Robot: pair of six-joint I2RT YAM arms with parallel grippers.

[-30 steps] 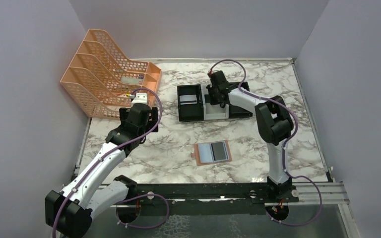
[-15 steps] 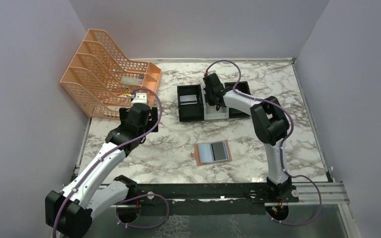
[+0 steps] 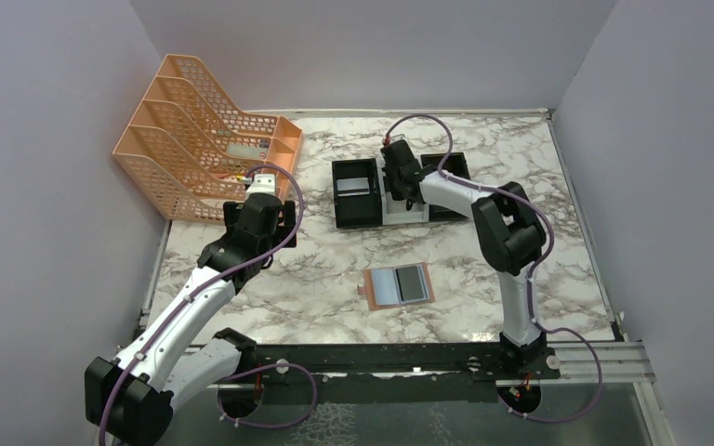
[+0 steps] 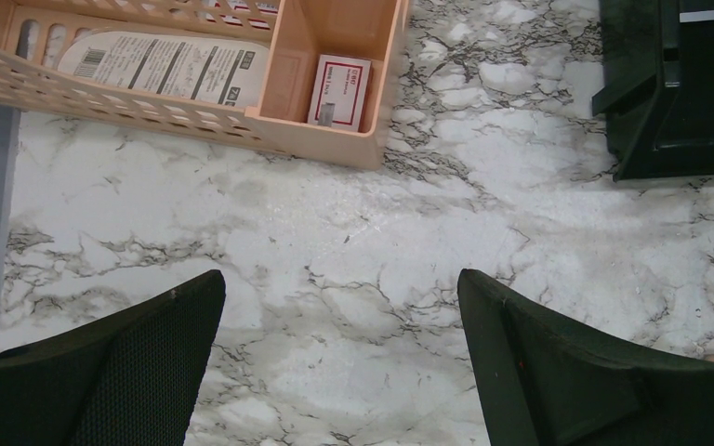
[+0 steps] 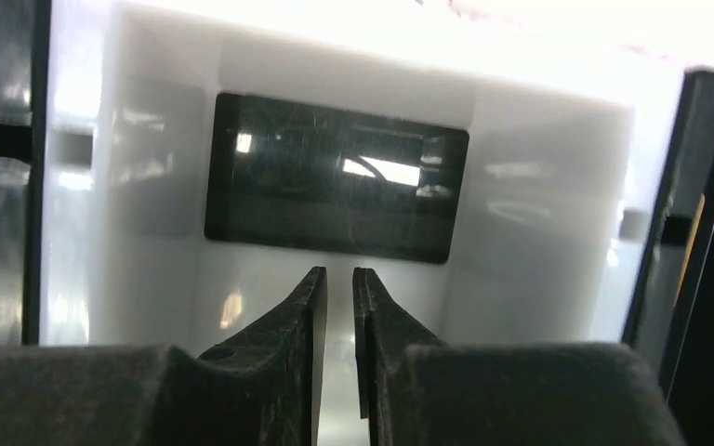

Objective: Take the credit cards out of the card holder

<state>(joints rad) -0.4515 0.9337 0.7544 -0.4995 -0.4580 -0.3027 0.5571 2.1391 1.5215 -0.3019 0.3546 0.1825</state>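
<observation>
Card holder: card holder (image 3: 397, 285) lies open and flat on tabletop (image 3: 316, 279), well behind right gripper, back toward the arm bases; nothing touches it.
Card in holder: dark grey card (image 3: 414, 282) on holder's right half. Tucked in a pocket or loose on top: can't tell. Left half pale, poss. a silver card, unclear.
Left gripper: left gripper (image 4: 339, 279) has fingers wide apart, empty, hanging over bare marble. Orange rack (image 4: 335, 139) just ahead of it, w/ small red-white box (image 4: 339, 90) in the end bay; black tray (image 4: 679, 93) ahead and to its right.
Right gripper: right gripper (image 5: 339, 297) has fingers almost together, thin slit btwn them, nothing clamped. Tips sit over white tray (image 5: 539, 214).
Tray card: tray card (image 5: 335, 177), dark and glossy, lies flat on tray floor just beyond the tips, apart from them. Looks delivered.
Progress (est.): at least one card out, at least one left in holder.
Handling (est.): cards are light, stiff, thin and slick. They lie flush, so little edge to catch from straight above.
Grip spot (est.): pinch the exposed edge at a shallow angle, slide out along the pocket.
Risk (est.): holder is soft and light, prob. drags along w/ the card unless left gripper pins it.
</observation>
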